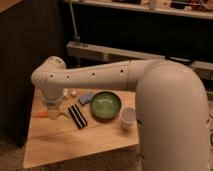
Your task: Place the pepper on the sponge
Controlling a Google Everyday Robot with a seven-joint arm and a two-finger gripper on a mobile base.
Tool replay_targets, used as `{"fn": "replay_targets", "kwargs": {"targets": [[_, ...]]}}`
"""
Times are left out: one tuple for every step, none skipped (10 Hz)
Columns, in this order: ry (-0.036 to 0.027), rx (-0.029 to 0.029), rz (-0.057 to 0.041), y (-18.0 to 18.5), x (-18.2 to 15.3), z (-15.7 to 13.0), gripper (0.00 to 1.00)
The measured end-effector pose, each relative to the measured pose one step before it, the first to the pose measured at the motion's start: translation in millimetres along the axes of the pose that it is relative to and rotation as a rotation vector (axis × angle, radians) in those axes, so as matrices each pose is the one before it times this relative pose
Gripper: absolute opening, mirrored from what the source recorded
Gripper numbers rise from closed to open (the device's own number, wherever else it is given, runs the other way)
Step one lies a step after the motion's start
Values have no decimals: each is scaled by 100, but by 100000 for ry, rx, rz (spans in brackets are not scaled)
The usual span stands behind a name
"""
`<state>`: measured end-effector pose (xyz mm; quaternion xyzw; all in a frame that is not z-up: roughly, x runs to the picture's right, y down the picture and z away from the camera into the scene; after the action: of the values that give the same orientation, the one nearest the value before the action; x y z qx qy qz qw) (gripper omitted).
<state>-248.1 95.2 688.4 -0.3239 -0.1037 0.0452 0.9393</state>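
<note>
Pepper (40, 114): far left over the bench (75, 145), sticking out at 9 o'clock from the gripper.
Gripper (54, 112): pinched together, seemingly on the pepper.
Sponge (86, 98): at 2 o'clock from the gripper, nothing on it.
Progress: pepper looks gripped; carrying it across and setting it down remain.

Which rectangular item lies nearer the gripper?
The black striped block, just right of the gripper holding the pepper at the table's left edge; the blue-grey sponge sits farther back.

pincer (54, 111) blurred, left over table (75, 144) | pepper (40, 114) half hidden by it
</note>
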Motion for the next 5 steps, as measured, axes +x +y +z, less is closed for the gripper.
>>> {"fn": "replay_targets", "kwargs": {"targets": [[653, 788, -197, -212, 148, -123, 0], [645, 2004, -1699, -1009, 504, -304, 0], [-141, 1300, -2238, -1134, 455, -310, 0], [-348, 1485, -3658, -1934, 741, -675, 0], [-975, 1495, -3707, -2739, 1205, -1039, 0]]}}
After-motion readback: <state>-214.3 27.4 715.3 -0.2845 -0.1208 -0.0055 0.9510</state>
